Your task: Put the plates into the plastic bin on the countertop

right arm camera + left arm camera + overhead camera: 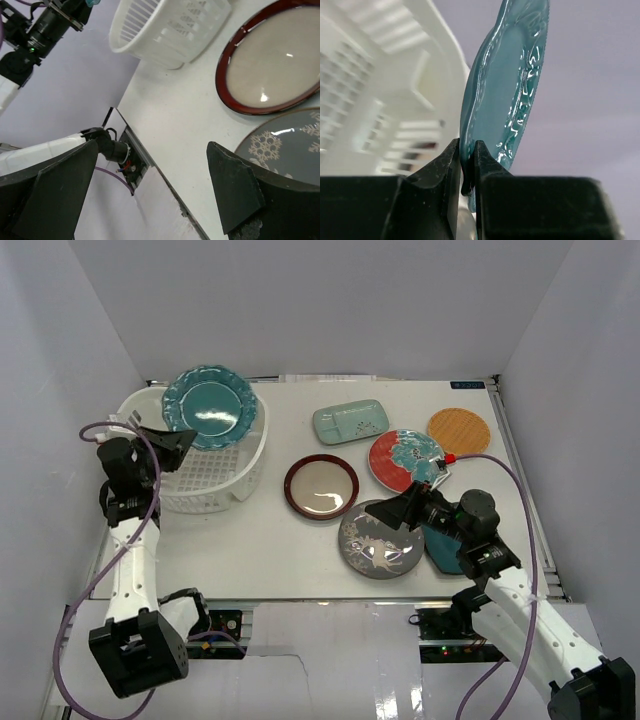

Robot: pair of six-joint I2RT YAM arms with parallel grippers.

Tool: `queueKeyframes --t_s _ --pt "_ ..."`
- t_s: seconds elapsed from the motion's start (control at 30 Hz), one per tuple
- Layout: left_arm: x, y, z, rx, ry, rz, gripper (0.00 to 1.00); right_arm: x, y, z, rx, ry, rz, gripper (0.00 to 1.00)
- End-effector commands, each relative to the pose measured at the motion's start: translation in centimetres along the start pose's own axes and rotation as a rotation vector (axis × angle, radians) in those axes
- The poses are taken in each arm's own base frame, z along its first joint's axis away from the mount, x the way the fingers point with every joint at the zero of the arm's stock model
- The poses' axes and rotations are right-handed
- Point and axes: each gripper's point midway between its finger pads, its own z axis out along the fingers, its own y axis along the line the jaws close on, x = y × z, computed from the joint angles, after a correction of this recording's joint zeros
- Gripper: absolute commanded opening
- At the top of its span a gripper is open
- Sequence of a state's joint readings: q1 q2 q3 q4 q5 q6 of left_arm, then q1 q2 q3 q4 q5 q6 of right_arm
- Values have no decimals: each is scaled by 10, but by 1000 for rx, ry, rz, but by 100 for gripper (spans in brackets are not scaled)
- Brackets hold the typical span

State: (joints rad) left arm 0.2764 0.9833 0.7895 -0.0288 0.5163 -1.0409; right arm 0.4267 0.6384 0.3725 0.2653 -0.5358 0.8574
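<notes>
Bare lane at the front, crowded right half

The countertop (270,550) lies bare in front of the plastic bin (215,490) and between it and the red-rimmed plate (320,487). Further right, the grey patterned plate (380,545) and floral plate (403,458) lie close together. The teal scalloped plate (210,407), tilted in the left gripper (178,443), hangs over the bin's far half.

The left gripper (183,438) grips the teal scalloped plate (210,406) by its edge, over the plastic bin (215,485). The right gripper (390,515) hangs above the grey patterned plate (380,548), near the red-rimmed plate (320,486).
</notes>
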Motion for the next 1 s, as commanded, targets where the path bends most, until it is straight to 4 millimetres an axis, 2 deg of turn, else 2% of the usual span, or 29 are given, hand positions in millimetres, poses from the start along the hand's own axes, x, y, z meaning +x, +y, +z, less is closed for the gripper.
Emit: queueKeyframes --t_s 0.0,0.03,0.07,0.23,0.37,0.4,0.47,0.63,0.67,0.73,0.77,0.8,0.87,0.9,0.97 --pt "-51 4 -12 -114 -229 55 0 -11 1 -3 45 -15 -80 95" --pt "-57 8 -12 -137 -249 66 0 -11 1 -4 51 -13 -86 95" --pt "-60 22 -7 -186 -256 58 0 -9 -2 -5 63 -6 -96 95" --pt "-62 68 7 -325 -229 92 0 -9 -11 -6 98 -8 -118 95" --pt "-73 83 13 -379 -256 141 0 -6 -25 -6 145 -12 -119 95" --pt "-72 95 18 -411 -245 136 0 -5 -29 -5 158 -11 -122 95" --pt "-73 105 22 -436 -237 151 0 -5 -35 -3 174 -12 -121 95" --pt "-59 130 32 -465 -175 133 0 -14 -53 9 232 -23 -142 93" --pt "-58 133 33 -469 -172 133 10 -17 -56 11 244 -31 -148 93" --pt "-56 136 32 -476 -168 134 22 -20 -71 20 285 -29 -145 91" --pt "-56 138 30 -490 -169 135 27 -22 -74 24 292 -27 -146 87" --pt "-56 140 29 -497 -169 139 37 -19 -84 30 314 -5 -130 83" --pt "-56 141 27 -504 -174 144 47 -26 -91 39 330 -24 -139 75" --pt "-56 140 26 -504 -173 150 57 -27 -99 45 353 -20 -133 73" --pt "-54 140 23 -504 -172 155 68 -34 -109 52 393 -37 -149 65"
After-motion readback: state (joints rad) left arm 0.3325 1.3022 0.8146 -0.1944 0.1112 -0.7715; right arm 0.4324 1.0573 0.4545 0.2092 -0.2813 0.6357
